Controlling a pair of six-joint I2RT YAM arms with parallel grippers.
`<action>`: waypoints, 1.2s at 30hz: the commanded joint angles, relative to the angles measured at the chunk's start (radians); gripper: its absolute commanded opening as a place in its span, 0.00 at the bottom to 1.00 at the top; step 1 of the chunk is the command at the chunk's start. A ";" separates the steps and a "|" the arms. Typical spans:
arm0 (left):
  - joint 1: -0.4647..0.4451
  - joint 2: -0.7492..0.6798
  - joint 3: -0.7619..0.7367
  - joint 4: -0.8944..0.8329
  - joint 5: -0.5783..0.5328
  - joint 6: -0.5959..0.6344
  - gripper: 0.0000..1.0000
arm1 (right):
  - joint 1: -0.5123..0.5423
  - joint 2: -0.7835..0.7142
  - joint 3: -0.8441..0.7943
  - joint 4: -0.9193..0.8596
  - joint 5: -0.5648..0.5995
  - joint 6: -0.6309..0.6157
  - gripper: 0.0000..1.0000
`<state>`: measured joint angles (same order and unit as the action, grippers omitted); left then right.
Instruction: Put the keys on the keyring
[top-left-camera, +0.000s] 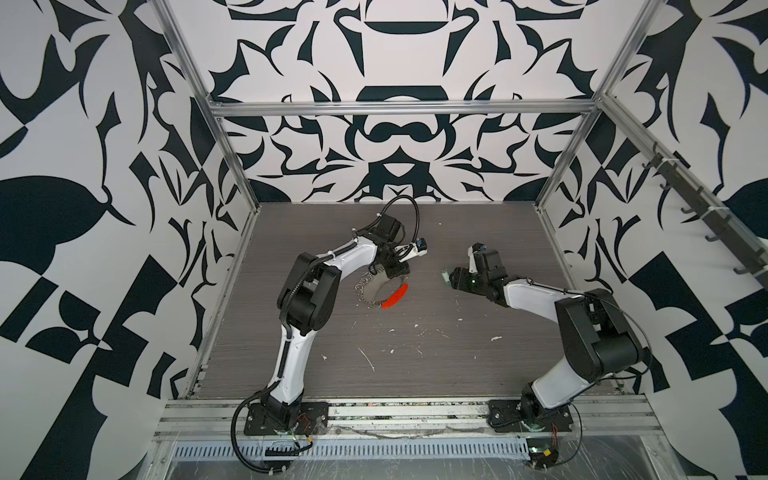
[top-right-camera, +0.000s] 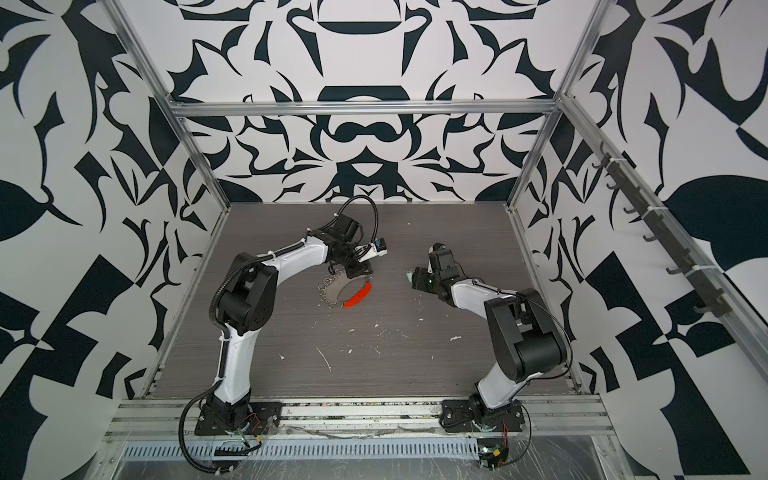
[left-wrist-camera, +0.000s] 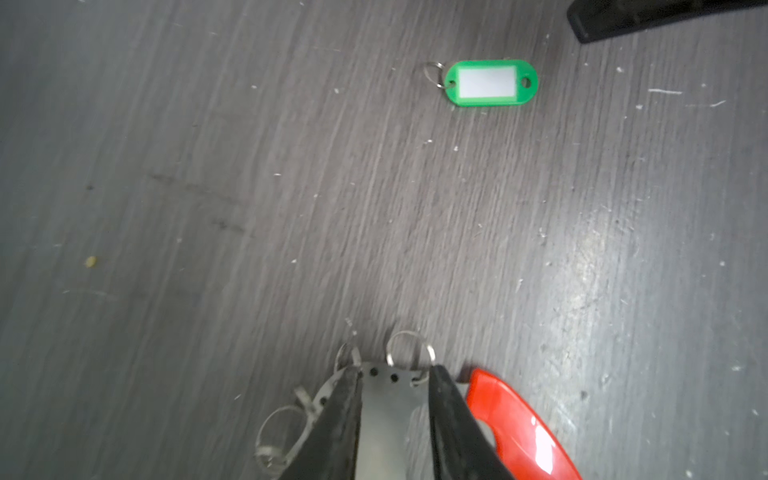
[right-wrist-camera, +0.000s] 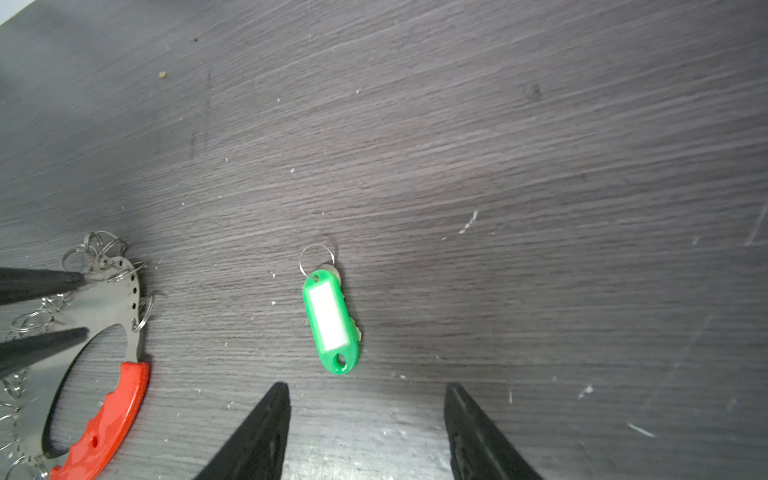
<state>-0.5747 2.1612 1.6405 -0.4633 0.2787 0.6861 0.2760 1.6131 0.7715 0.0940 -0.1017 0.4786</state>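
Observation:
The keyring (top-left-camera: 372, 292) lies flat on the dark table: a grey metal plate (left-wrist-camera: 388, 399) with holes, small split rings and a curved red plastic segment (right-wrist-camera: 112, 411). My left gripper (left-wrist-camera: 395, 370) points down over this plate. Its fingers (right-wrist-camera: 41, 282) stand apart and the flat plate shows in the gap; I cannot tell if they touch it. The keys (right-wrist-camera: 330, 320), a green tag with a white label, a small ring and a silvery piece beneath, lie on the table to the right of the keyring. My right gripper (right-wrist-camera: 368, 386) is open just short of the tag, holding nothing.
White flecks and scratches (top-left-camera: 368, 359) mark the table's front half. Aluminium frame posts (top-left-camera: 232, 166) and patterned walls close in the back and sides. Both arm bases sit on the front rail (top-left-camera: 415, 409).

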 joint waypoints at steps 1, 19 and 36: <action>0.004 0.027 0.014 -0.009 -0.028 0.024 0.31 | -0.004 -0.010 0.037 0.009 -0.013 0.004 0.63; -0.002 0.070 0.054 -0.032 -0.092 0.058 0.23 | -0.018 0.003 0.048 0.007 -0.048 0.013 0.63; 0.015 -0.038 0.084 -0.023 -0.014 -0.014 0.00 | -0.044 -0.013 0.066 0.013 -0.089 0.024 0.62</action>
<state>-0.5674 2.2135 1.7016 -0.4740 0.2066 0.7090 0.2390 1.6226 0.7940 0.0933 -0.1673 0.4953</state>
